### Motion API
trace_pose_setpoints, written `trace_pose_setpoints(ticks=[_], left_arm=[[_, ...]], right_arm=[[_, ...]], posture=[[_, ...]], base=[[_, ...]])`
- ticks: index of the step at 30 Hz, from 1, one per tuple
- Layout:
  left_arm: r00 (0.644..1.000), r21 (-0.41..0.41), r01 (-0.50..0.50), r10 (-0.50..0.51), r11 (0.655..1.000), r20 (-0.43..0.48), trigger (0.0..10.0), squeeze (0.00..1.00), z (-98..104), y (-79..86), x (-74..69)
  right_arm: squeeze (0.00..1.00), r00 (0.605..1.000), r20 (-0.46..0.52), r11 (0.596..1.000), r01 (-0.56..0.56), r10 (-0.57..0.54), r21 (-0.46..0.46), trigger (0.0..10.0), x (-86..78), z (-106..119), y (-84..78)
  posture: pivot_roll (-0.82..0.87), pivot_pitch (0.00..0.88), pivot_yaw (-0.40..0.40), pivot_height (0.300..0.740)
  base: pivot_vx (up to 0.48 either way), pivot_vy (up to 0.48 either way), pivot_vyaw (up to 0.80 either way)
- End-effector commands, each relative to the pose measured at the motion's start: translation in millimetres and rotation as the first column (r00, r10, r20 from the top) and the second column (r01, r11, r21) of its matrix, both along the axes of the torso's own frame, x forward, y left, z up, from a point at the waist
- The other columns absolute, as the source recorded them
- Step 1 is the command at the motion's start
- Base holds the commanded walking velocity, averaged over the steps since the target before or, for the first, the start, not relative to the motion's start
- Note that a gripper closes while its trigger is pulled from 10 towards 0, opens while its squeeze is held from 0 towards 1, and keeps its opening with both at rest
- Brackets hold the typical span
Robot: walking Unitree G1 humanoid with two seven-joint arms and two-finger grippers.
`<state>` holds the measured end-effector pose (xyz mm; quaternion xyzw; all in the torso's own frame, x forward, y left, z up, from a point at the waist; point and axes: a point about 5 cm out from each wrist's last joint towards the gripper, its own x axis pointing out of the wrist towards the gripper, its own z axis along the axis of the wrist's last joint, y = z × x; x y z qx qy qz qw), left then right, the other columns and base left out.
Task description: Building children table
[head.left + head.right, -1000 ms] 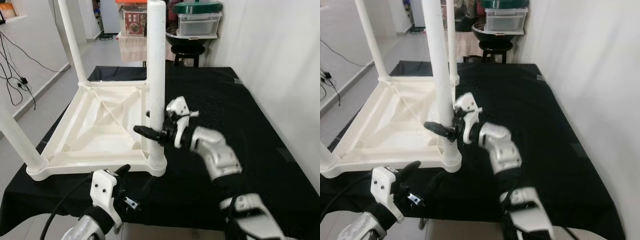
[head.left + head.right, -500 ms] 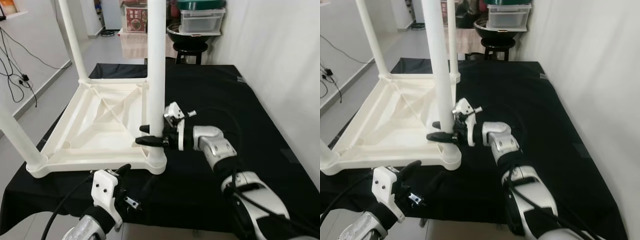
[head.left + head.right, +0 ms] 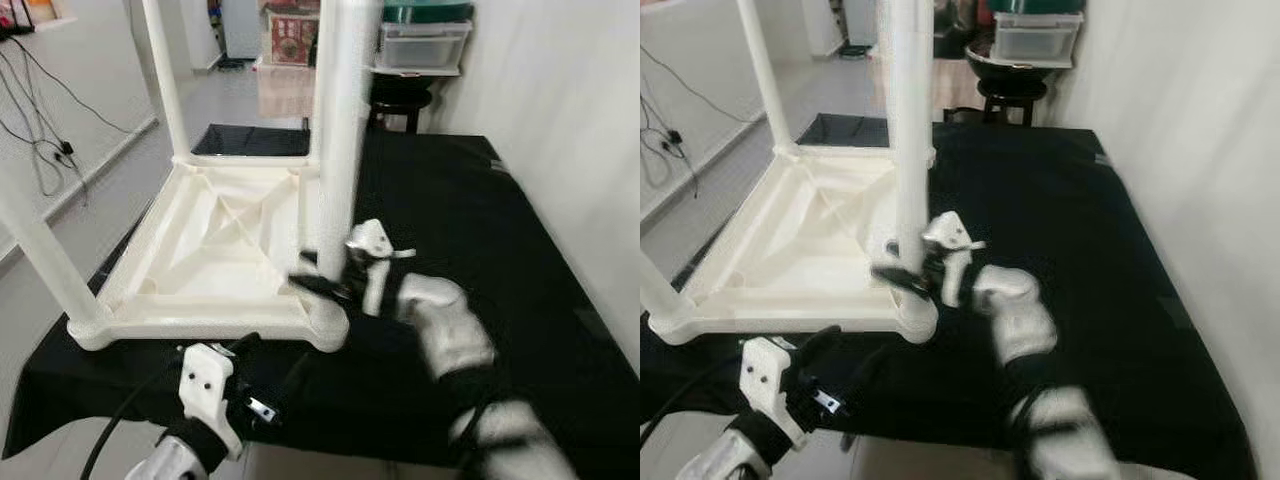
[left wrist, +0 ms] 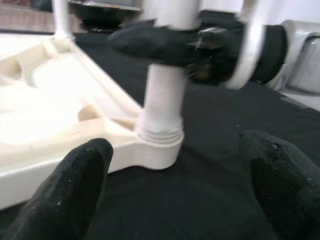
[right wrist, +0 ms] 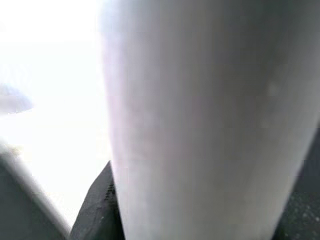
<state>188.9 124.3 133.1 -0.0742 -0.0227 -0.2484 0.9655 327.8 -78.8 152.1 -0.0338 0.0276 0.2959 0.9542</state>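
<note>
From the head views, the upturned white table top lies on the black-draped surface; the right pincer clasps the near leg low down, seemingly seating it, so a firm twist or press comes next. A lidded bin stands behind, contents hidden. In the left wrist view, the left pincer hovers wide before the leg's socket. The right wrist view presses close against the leg.

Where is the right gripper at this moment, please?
In the eye views the right gripper is closed around the near-right table leg just above its corner socket, over the black cloth; the left gripper hangs open below that corner.
</note>
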Motion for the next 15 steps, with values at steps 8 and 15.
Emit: trace_pose_setpoints(ticks=[8,15], left_arm=[[1.000,0.005,0.017,-0.017,1.000,-0.021,10.0,0.00,-3,1.4,-2.0],[1.000,0.001,-0.014,0.014,1.000,-0.010,10.0,0.00,-2,2.6,-0.2]], right_arm=[[0.00,0.992,-0.098,0.988,-0.097,0.085,-0.123,0.0,-16.3,-22,2.5],[1.00,0.981,-0.090,0.984,-0.176,0.174,-0.019,10.0,-15.0,5,16.4]], posture=[[-0.01,0.036,-0.037,0.740],[-0.01,0.032,-0.035,0.740]], base=[[0.000,0.000,0.00],[0.000,0.000,0.00]])
